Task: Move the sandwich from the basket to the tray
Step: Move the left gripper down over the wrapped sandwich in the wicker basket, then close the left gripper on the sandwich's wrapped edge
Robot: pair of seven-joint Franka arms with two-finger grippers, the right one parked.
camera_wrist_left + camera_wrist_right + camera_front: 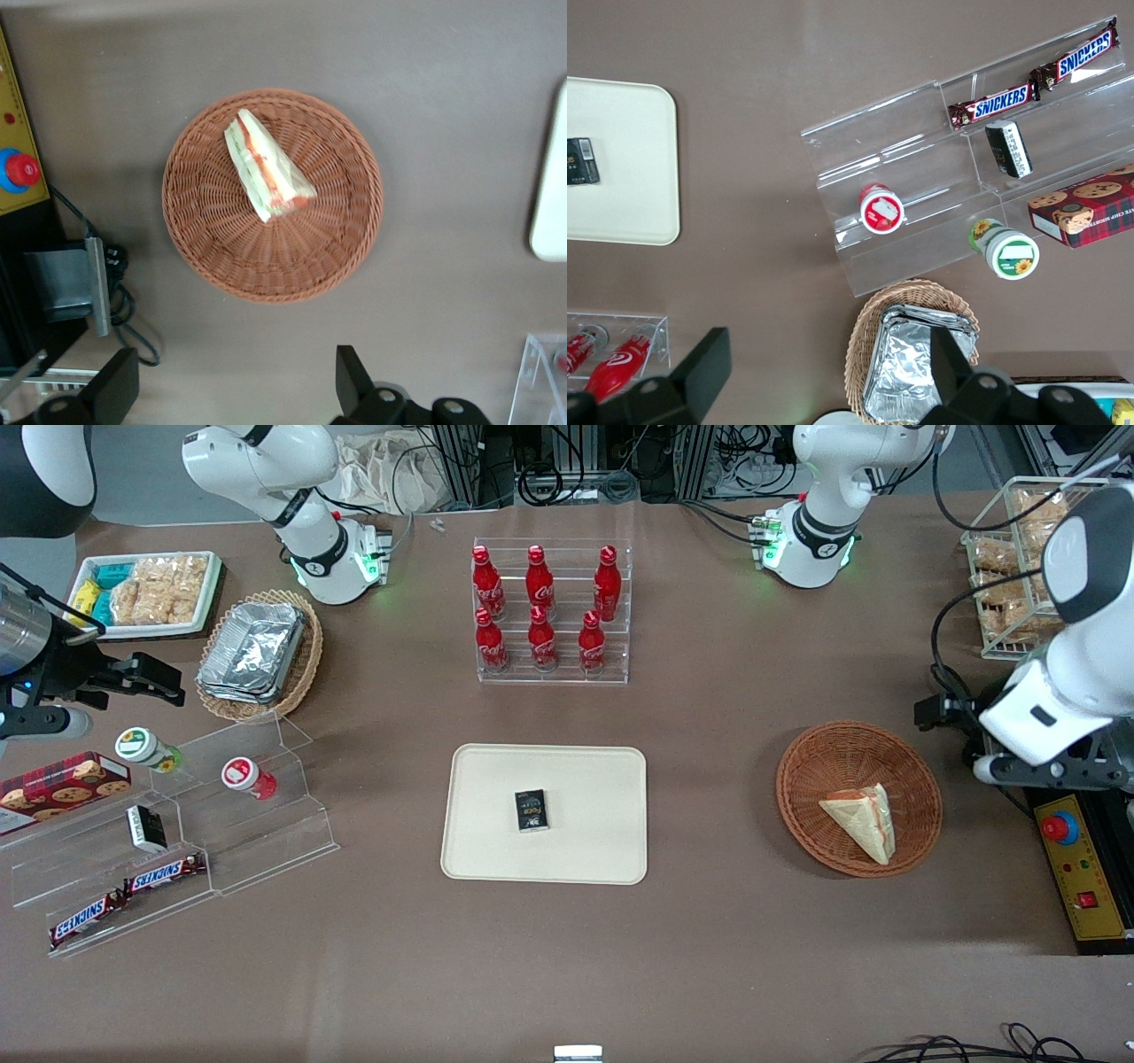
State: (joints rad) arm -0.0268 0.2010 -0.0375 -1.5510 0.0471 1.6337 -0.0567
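The sandwich (864, 819), a pale bread wedge with red and green filling, lies in the round reddish-brown wicker basket (797, 779). It also shows in the left wrist view (266, 168), in the basket (204, 248). The cream tray (585, 779) lies mid-table toward the parked arm from the basket, with a small black box (532, 810) on it; its edge shows in the left wrist view (551, 195). My left gripper (943, 713) hangs open and empty above the table beside the basket's rim, at the working arm's end (235, 363).
A yellow-and-black control box with a red button (1076, 868) sits beside the basket at the table edge. A rack of red cola bottles (549, 615) stands farther from the camera than the tray. Acrylic snack shelves (177, 841) and a tan basket of foil containers (257, 655) stand toward the parked arm's end.
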